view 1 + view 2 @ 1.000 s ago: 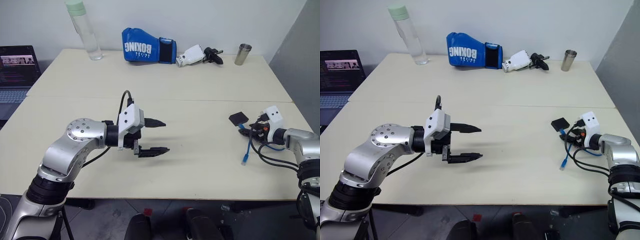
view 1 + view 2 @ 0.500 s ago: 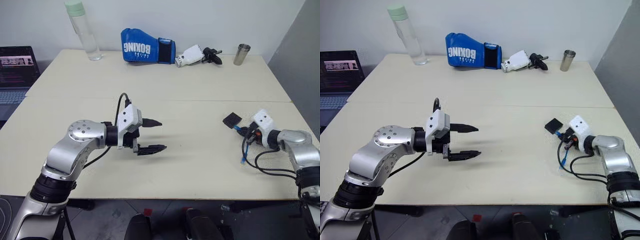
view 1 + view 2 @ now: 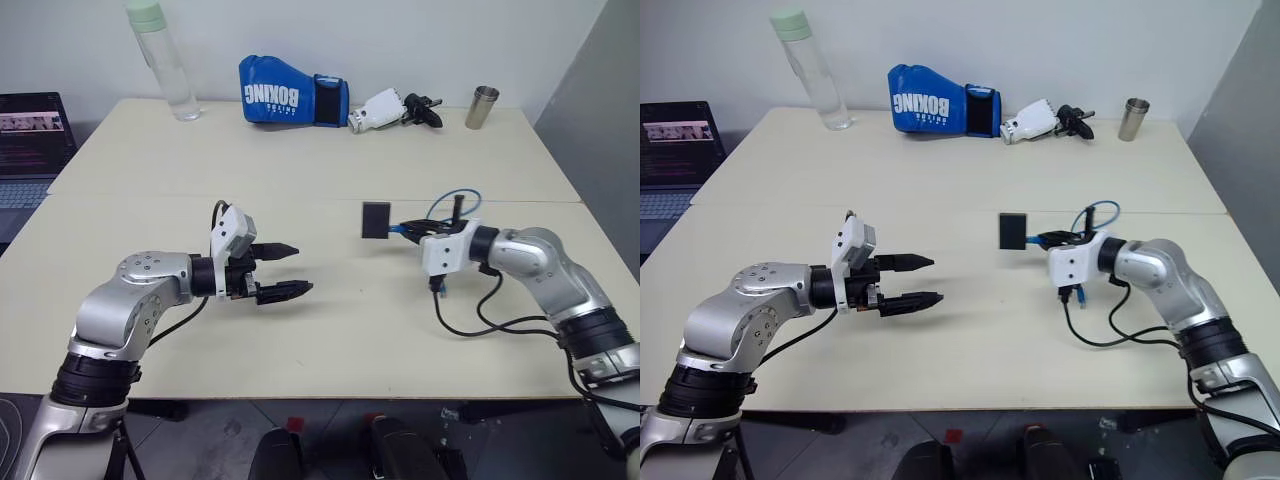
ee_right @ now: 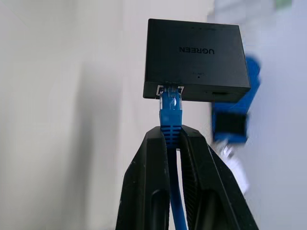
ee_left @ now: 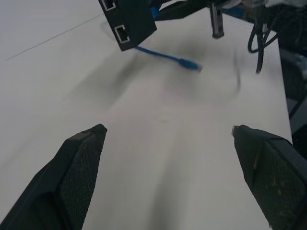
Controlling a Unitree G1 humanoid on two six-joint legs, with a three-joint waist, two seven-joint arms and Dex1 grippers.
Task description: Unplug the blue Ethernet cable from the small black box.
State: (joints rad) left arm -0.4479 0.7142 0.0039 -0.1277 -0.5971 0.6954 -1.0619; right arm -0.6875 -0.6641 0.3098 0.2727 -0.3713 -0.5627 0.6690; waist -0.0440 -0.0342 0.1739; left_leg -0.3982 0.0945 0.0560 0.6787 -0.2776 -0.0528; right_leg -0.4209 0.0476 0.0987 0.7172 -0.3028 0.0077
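Above table [image 3: 330, 330], R gripper [image 4: 171, 136] pinches blue Ethernet cable [image 4: 171, 112] w/ small black box [image 4: 194, 57] attached; L gripper [image 3: 285, 270] spread

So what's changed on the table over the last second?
The right gripper shut on the blue Ethernet cable and swung toward the table's middle, lifting the small black box, still plugged in. The left gripper stays open; boxing glove, bottle, cup unmoved.

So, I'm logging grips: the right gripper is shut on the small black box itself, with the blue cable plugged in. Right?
Not quite. In the right wrist view the right gripper is shut on the blue Ethernet cable just behind its plug; the small black box hangs from that plug, still plugged in.
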